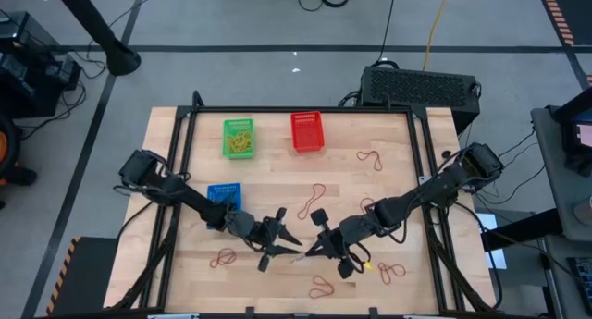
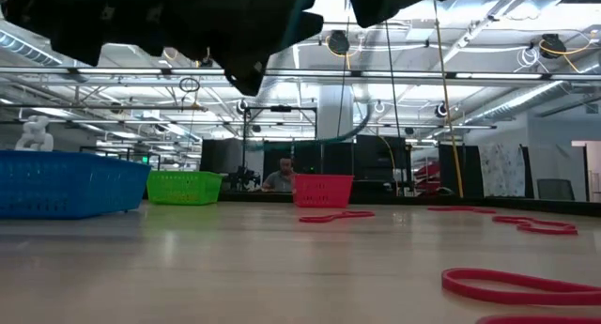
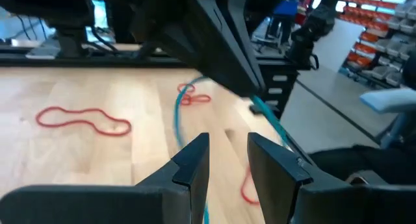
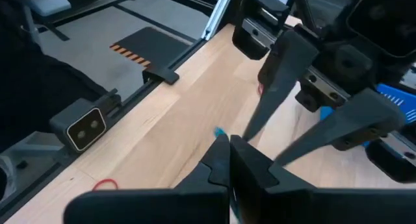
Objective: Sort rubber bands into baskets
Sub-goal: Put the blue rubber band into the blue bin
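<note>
The right gripper [image 4: 229, 149] pinches a thin, soft blue band [image 3: 177, 117]; the left gripper [image 3: 227, 160], jaws spread, should take its free loop near the table's [image 1: 388, 153] front edge.

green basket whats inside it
The green basket holds a tangle of yellow bands, seen from above. What lies under that tangle is covered. From table height its mesh wall hides the contents.

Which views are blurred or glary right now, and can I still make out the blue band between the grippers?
Left wrist view: the blue band is a soft streak and the right gripper fingers are out of focus. Right wrist view: the left gripper blurs. Low view: ceiling lights glare, and the near red band is soft. High view: even light.
</note>
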